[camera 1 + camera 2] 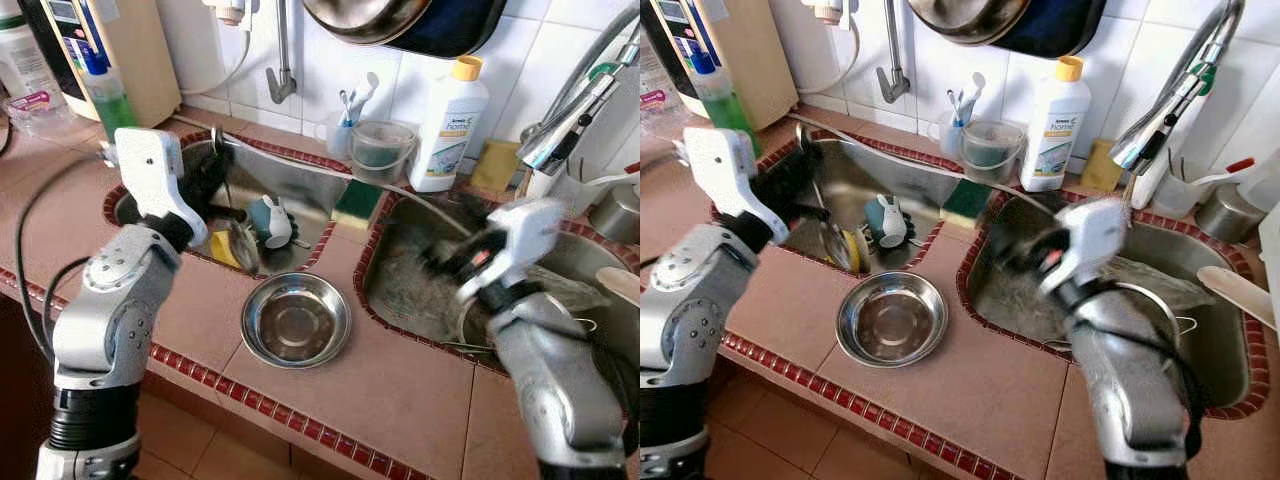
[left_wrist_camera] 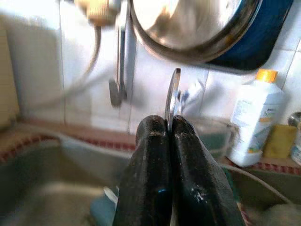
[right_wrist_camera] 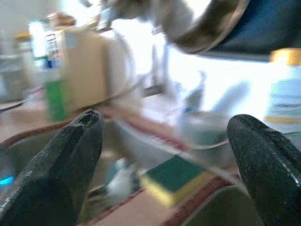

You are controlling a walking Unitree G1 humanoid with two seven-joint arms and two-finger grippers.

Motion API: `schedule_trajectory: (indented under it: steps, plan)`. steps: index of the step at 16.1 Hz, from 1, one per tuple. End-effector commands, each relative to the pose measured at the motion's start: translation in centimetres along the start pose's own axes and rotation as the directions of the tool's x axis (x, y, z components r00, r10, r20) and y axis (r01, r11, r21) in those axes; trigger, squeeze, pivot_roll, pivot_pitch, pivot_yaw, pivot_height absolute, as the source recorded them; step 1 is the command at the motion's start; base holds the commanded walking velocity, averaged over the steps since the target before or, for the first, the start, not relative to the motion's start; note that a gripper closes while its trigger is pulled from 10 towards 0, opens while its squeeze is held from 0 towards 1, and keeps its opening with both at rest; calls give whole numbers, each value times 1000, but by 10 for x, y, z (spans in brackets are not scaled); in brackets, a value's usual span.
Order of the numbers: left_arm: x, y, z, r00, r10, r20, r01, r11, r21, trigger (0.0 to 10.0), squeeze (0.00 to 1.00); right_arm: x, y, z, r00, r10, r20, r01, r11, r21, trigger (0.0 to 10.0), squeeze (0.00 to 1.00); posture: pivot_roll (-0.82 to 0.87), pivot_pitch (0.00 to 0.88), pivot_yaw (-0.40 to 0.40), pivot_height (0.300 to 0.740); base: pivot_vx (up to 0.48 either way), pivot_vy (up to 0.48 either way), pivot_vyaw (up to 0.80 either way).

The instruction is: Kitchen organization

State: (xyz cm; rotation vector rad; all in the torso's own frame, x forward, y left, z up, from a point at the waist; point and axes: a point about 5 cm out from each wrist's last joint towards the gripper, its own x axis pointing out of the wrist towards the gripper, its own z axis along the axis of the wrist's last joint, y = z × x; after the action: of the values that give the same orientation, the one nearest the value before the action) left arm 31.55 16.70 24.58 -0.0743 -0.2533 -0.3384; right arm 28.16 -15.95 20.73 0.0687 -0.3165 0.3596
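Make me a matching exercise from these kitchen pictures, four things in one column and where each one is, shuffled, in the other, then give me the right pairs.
Things
1. steel bowl
2. white bottle with yellow cap
3. thin metal utensil
4. green and yellow sponge

Places
A. pinched between the left gripper's shut fingers
B. on the ledge between the two sinks
C. on the counter in front of the sinks
D. upright against the tiled wall behind the sinks

Pairs: 1-C, 2-D, 3-A, 4-B
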Motion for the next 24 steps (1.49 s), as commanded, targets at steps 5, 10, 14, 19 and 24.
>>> schedule_trajectory:
  steps: [5,10,14,19,24]
  plan:
    - [-5,-16,-14,998,-30,62,22,991,131,10000,0,2,-12,-13,968,-247,49,251,965,-78,10000,0,-188,25,30,740,0,0,0]
    - [-9,-10,-35,1000,20,9,-21,994,108,10000,0,6,-3,-22,971,-237,36,239,968,-77,10000,0,-173,19,25,740,0,0,0]
    - [-9,-4,-35,999,48,19,-50,995,86,10000,0,8,-5,-23,972,-233,40,235,969,-80,10000,0,-173,9,23,740,0,0,0]
    - [-7,-6,-42,998,57,-3,-57,997,60,10000,0,7,-1,-26,976,-214,33,216,973,-76,10000,0,-181,8,23,740,0,253,0]
    - [-6,-7,-44,998,62,-6,-61,997,49,10000,0,6,-1,-26,978,-204,30,206,975,-78,10000,0,-187,5,23,740,0,330,0]
